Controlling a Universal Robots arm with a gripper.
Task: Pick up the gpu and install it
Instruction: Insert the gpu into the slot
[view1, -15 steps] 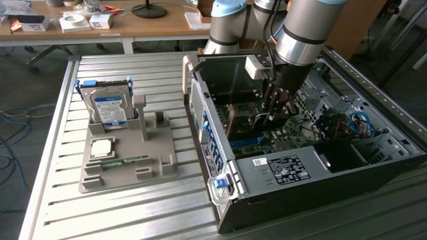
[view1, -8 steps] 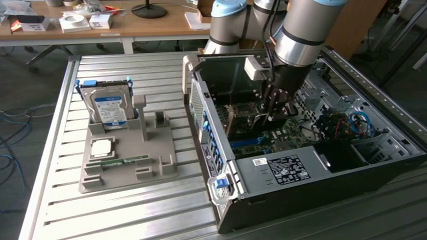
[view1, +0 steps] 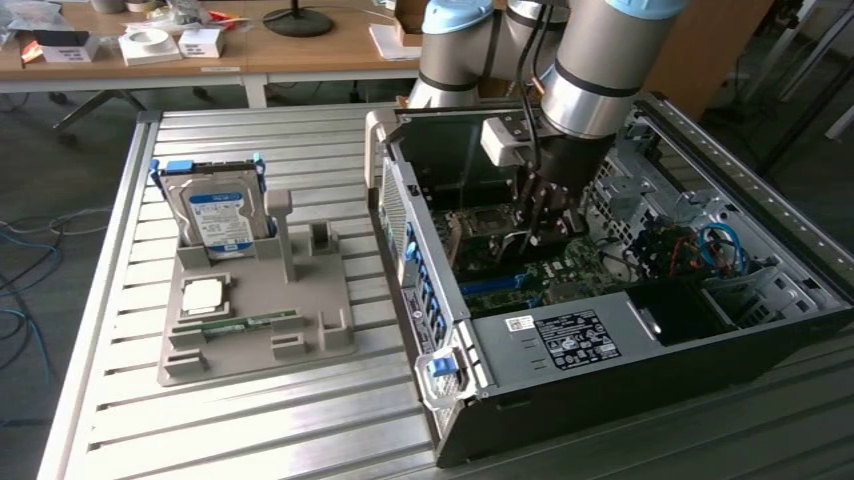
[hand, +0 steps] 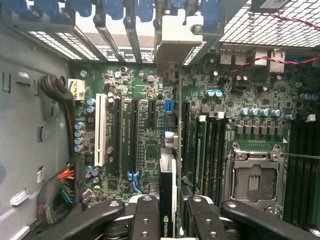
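The fingers (hand: 145, 220) are clamped on the gpu (hand: 167, 200), held edge-on above the motherboard (hand: 145, 145) slots inside the computer case (view1: 601, 340). It looks light, stiff and fragile, so gripping its bare card edges seems safest

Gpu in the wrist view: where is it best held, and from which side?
Pinch its two flat faces near the edge far from the board, coming from the open side of the case. The gpu is thin and stands edge-on to the board, so the gripper, shut on it this way, leaves the board-side edge free.
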